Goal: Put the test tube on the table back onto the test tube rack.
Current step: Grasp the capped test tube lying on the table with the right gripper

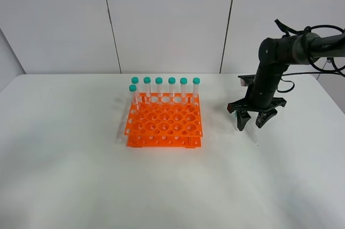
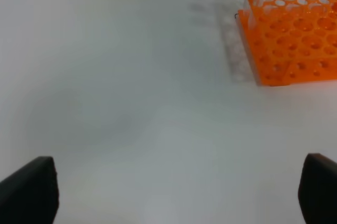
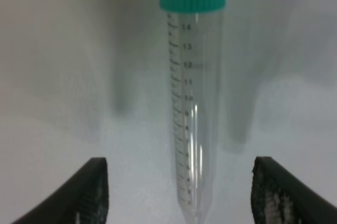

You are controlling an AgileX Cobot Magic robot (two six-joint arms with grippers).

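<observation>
A clear test tube with a teal cap lies flat on the white table. My right gripper hangs open just over it, one finger on each side and neither touching. In the high view that gripper points down to the right of the orange test tube rack, and the tube beneath it is barely visible. Several capped tubes stand along the rack's back row. My left gripper is open over bare table, well short of the rack, and does not show in the high view.
The right arm reaches in from the right edge with cables behind it. A grey panelled wall runs behind the table's far edge.
</observation>
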